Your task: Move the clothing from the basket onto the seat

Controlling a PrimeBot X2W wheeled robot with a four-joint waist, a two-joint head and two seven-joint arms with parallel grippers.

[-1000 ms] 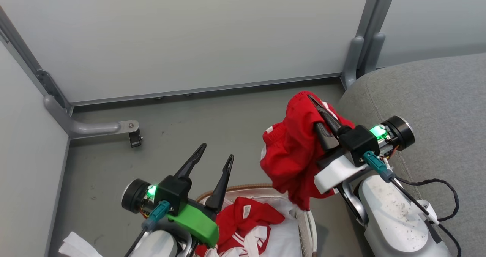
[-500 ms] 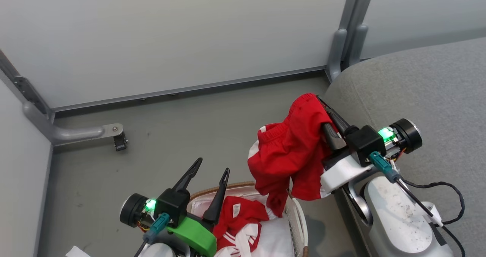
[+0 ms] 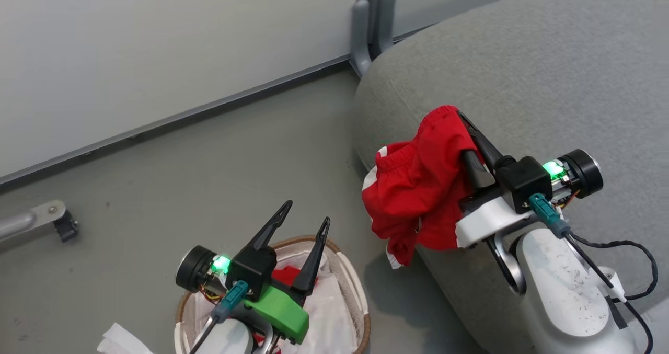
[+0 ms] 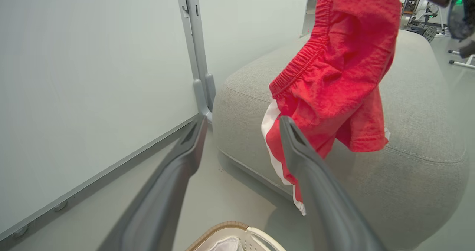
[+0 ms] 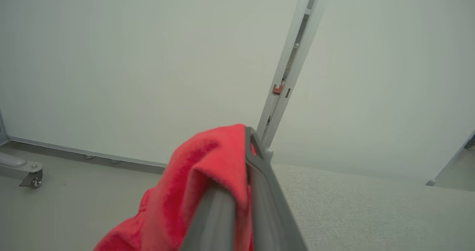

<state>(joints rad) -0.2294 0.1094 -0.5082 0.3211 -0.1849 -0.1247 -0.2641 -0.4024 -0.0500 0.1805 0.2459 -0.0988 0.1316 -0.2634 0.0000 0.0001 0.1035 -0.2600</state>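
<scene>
Swinging clear of the basket (image 3: 351, 280), our right gripper (image 3: 462, 128) is now carrying a red garment (image 3: 418, 186) at the rounded edge of the grey seat (image 3: 522, 56), fingers clamped together on the fabric. The cloth is hanging in the air beside the cushion, above the floor (image 3: 235, 176). Our left gripper (image 3: 307, 212) is hovering over the basket, fingers spread apart and empty, while more red clothing (image 3: 286, 276) is lying inside on the white liner (image 3: 334, 304).
</scene>
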